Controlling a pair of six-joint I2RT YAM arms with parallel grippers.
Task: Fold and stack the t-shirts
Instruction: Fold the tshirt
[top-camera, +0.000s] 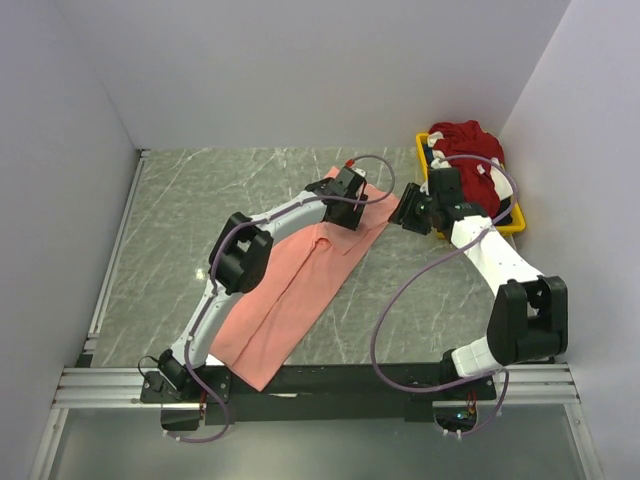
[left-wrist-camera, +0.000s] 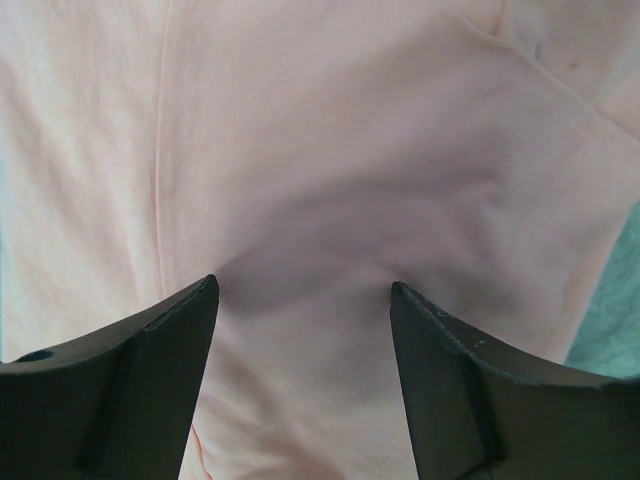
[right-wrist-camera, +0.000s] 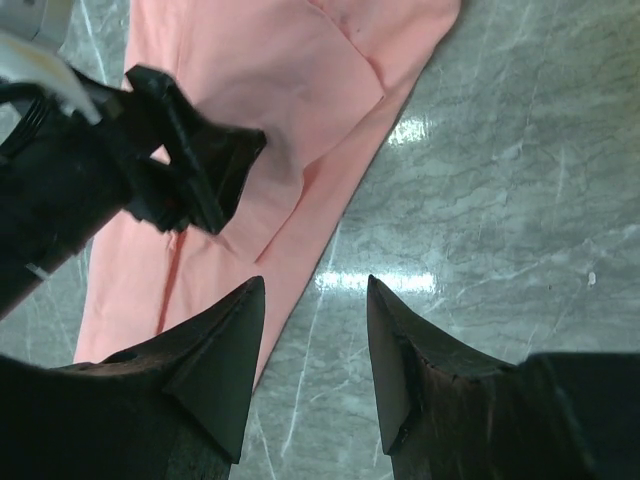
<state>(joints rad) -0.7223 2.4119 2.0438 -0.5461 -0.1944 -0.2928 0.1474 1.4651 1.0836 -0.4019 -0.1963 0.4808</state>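
While left gripper (left-wrist-camera: 305, 290) and right gripper (right-wrist-camera: 315, 285) gape empty, yellow tray (top-camera: 510, 228) holds dark red t-shirt (top-camera: 465, 138).

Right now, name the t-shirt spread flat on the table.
The salmon-pink t-shirt, lying flat under the left end effector; the dark red one is bunched in the yellow tray.
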